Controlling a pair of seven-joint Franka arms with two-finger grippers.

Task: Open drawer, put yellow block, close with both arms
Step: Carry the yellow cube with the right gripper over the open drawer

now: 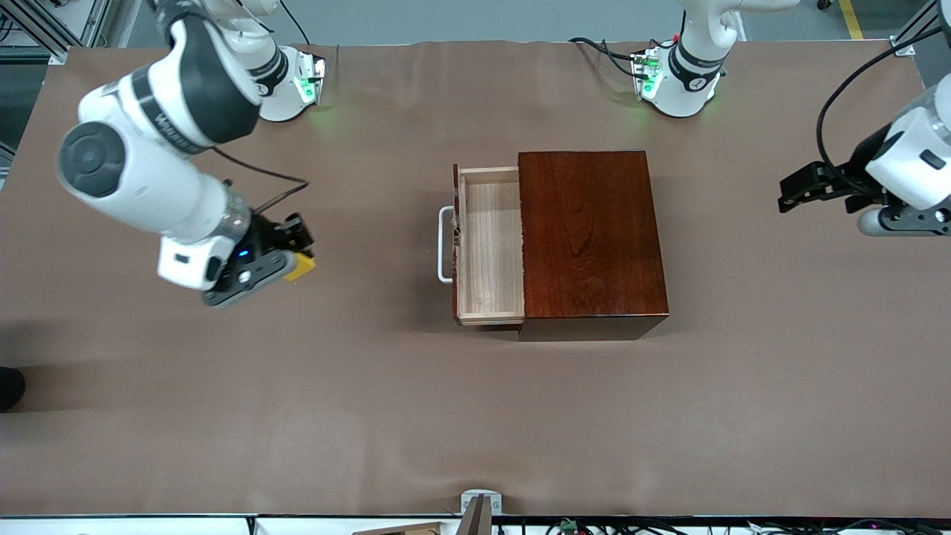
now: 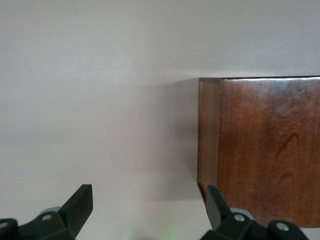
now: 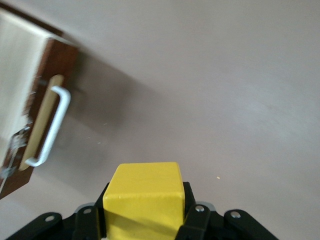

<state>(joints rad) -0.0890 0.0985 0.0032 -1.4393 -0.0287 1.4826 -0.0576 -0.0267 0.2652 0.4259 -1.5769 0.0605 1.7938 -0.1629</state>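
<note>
The dark reddish-brown wooden box stands mid-table with its drawer pulled out toward the right arm's end, pale inside and holding nothing, white handle on its front. My right gripper is shut on the yellow block, over the bare table toward the right arm's end, apart from the drawer. The block fills the space between the black fingers, with the handle ahead. My left gripper hangs open over the table at the left arm's end, beside the box, with nothing between its fingers.
A brown mat covers the whole table. The two green-lit arm bases stand along the edge farthest from the front camera. A small bracket sits at the nearest table edge.
</note>
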